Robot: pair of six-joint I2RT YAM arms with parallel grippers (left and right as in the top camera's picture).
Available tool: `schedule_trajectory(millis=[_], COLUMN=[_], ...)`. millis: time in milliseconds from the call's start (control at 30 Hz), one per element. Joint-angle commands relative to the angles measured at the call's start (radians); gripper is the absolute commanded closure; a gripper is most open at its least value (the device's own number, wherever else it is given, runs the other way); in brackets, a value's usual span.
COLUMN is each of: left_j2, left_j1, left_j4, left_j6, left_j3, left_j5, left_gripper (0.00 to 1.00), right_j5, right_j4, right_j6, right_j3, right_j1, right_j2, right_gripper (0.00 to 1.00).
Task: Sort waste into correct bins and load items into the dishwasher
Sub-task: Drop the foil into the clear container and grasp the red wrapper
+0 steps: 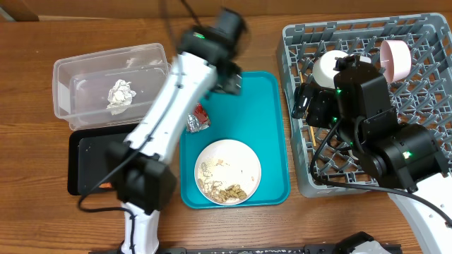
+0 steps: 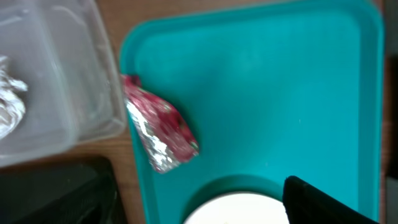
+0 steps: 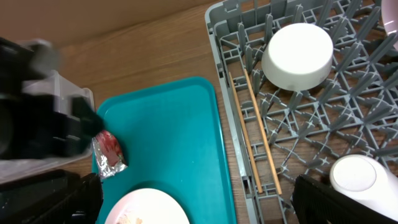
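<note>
**Left gripper** [image 1: 231, 80]: hangs over the far end of the tray. Its wrist view shows one dark finger [image 2: 323, 202] clearly and the other only faintly, and the fingers are spread wide. Nothing is seen in its hold.

**Small red packet with a silvery foil end** [image 2: 161, 127]: crumpled, lying on the tray against its left rim, just beside the tub. It sits ahead of the finger and is not touched.

**Large teal plastic serving tray** [image 2: 280, 93]: also carries the white round plate [image 1: 236, 159], which holds beige crumbly food scraps [image 1: 226, 190].

**Clear plastic rectangular tub** [image 1: 67, 70]: holds the crumpled silvery-white wrapper [image 1: 121, 95].

**Shallow black rectangular tray** [image 1: 88, 159]: lies next to the tub, partly under the left arm.

**Right gripper** [image 1: 305, 106]: sits at the rack's left edge. Its fingers are fully open.

**Large square grey plastic dish rack** [image 3: 348, 87]: holds an upturned white bowl [image 3: 297, 55], a pair of thin wooden chopsticks [image 3: 255, 130] and a pink bowl [image 1: 395, 58].

**Step in hand, as judged:** binning the red packet.

**Next move:**
- Bring the left fingers down astride the packet, clear of the tray rim.
- Pinch the packet and carry it to the tub, probably alongside the wrapper.

**Not yet done:** scraps and plate.
</note>
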Motion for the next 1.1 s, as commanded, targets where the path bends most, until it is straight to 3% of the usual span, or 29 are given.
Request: schedule_trajectory(millis=[0, 167, 400, 467, 533, 567, 633, 800, 1067], left_j2=[0.089, 0.211, 0.344, 0.361, 0.367, 0.367, 0.359, 0.313, 0.124], left_j1=[-0.011, 0.012, 0.03, 0.03, 0.03, 0.031, 0.034, 0.047, 0.094], left_j4=[-0.005, -0.023, -0.047, -0.051, -0.051, -0.052, -0.063, -0.122, -0.174], left_j6=[-0.175, -0.301, -0.309, -0.309, -0.309, -0.309, -0.309, -0.305, -0.142], left_j3=[-0.043, -0.06, -0.06, -0.06, -0.06, -0.06, -0.055, 0.003, 0.169], left_j5=[-0.146, -0.164, -0.16, -0.157, -0.151, -0.146, -0.138, -0.134, -0.135], left_gripper=[0.09, 0.12, 0.15, 0.21, 0.36, 0.51, 0.94, 0.96, 0.96], right_j5=[0.009, 0.01, 0.01, 0.01, 0.009, 0.01, 0.01, 0.01, 0.01], right_j4=[0.005, 0.005, 0.005, 0.005, 0.005, 0.005, 0.005, 0.005, 0.005], right_j6=[0.005, 0.005, 0.005, 0.005, 0.005, 0.005, 0.005, 0.005, 0.005], right_j3=[0.006, 0.006, 0.006, 0.006, 0.006, 0.006, 0.006, 0.006, 0.006], right_j1=[-0.002, -0.002, -0.002, -0.002, -0.002, -0.002, -0.002, -0.002, -0.002], right_j2=[-0.002, -0.002, -0.002, -0.002, -0.002, -0.002, -0.002, -0.002, -0.002], right_gripper=[0.0, 0.0, 0.0, 0.0, 0.0, 0.0, 0.0, 0.0, 0.0])
